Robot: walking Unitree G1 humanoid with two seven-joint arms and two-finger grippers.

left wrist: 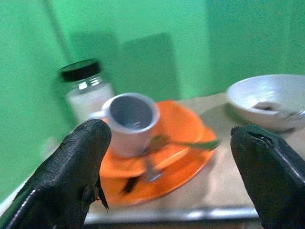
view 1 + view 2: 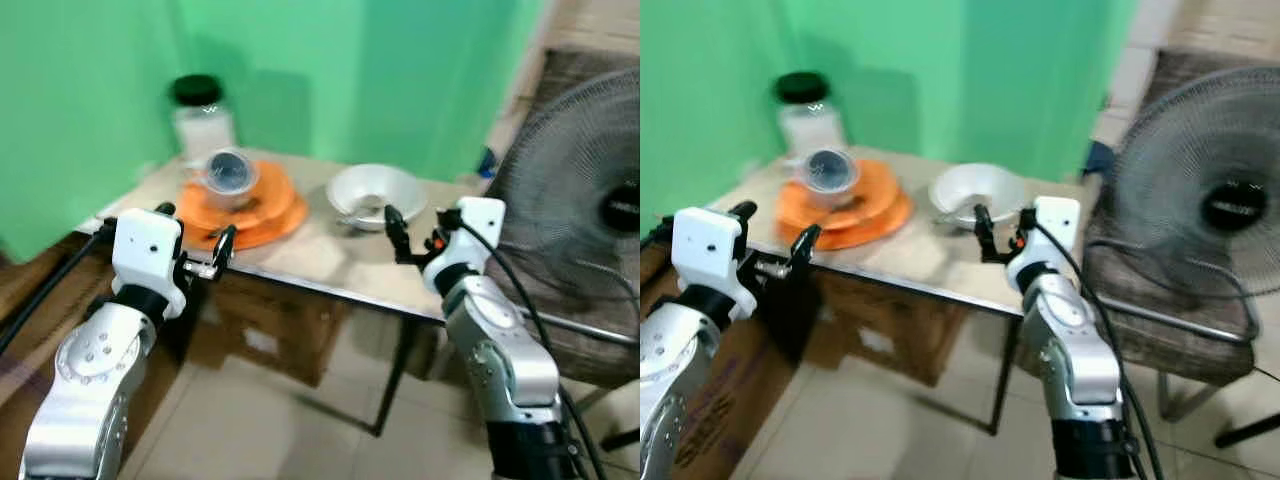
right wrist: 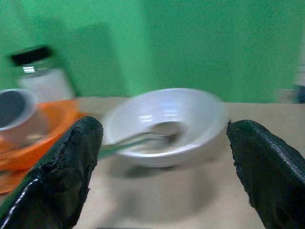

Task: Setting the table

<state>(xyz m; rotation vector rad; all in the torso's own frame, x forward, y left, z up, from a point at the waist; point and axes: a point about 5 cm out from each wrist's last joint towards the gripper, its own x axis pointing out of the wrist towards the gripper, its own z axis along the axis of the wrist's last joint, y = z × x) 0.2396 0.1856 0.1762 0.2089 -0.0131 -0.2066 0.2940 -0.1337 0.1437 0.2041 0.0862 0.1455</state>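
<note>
Two stacked orange plates sit on the left part of a small table. A white cup lies tilted on them, its mouth facing me, beside a green-handled spoon. To their right stands a white bowl holding another spoon. My left gripper is open at the table's front edge, just short of the plates. My right gripper is open too, just in front of the bowl. Neither holds anything.
A glass jar with a black lid stands behind the plates against a green wall. A large floor fan and a chair stand right of the table. Cardboard boxes sit under it on the tiled floor.
</note>
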